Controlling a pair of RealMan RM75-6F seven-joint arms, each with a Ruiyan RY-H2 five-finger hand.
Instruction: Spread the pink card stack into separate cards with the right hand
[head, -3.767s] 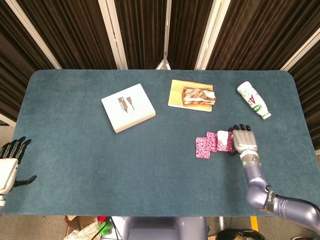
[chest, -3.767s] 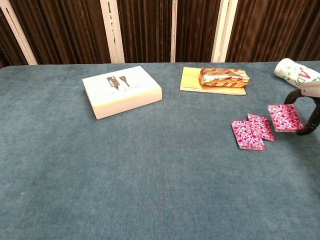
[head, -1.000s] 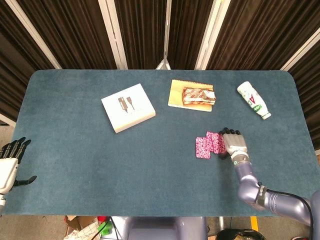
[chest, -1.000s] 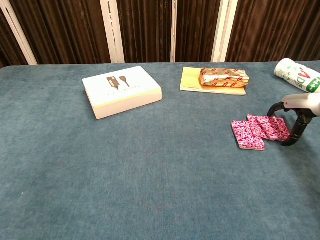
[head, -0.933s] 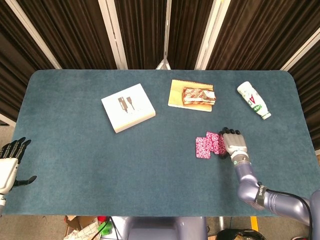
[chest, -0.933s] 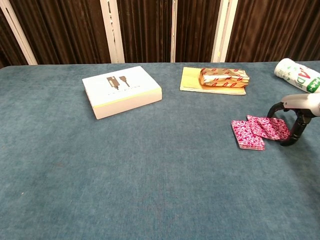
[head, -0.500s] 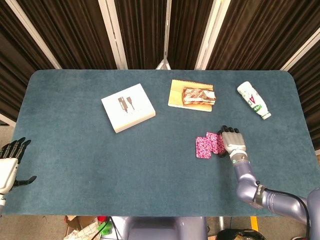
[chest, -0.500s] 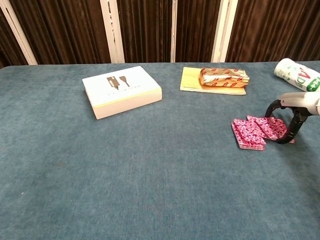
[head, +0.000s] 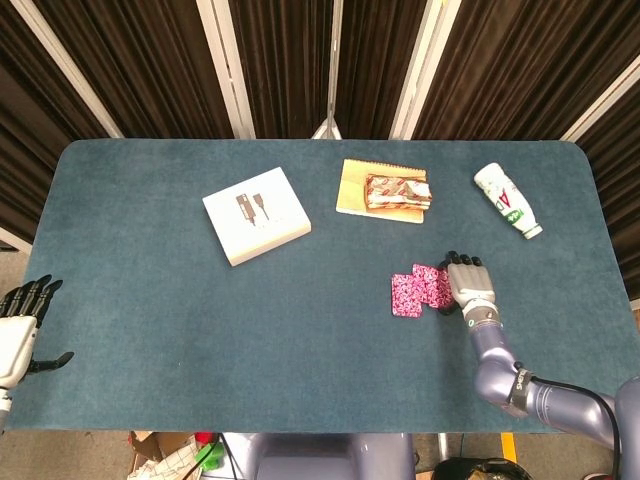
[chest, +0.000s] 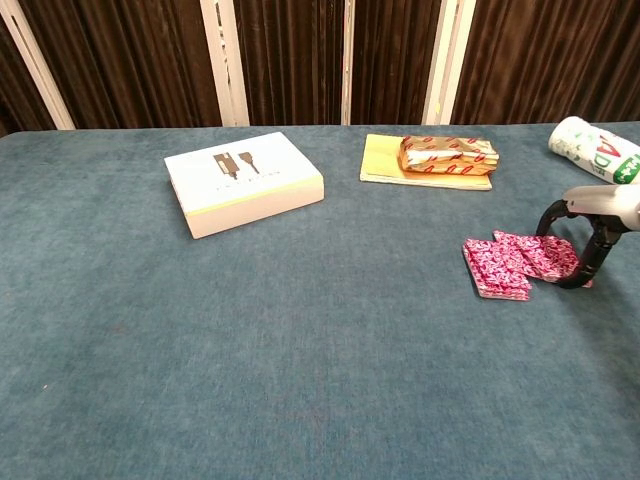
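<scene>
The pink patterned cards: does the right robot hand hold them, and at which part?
The right robot hand holds between thumb and fingers the right end of the pink patterned cards, lying flat; nothing is lifted.

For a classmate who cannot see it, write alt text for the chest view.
A robot hand at the right edge arches over fanned, overlapping pink cards on a blue-green table. Farther back sit a white box, a wrapped packet on a yellow pad, and a white bottle lying down.

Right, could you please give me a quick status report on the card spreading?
Right hand holds the right end of the pink cards, partly fanned, overlapping. Left hand open, over the table's edge. Nothing obstructing.
</scene>
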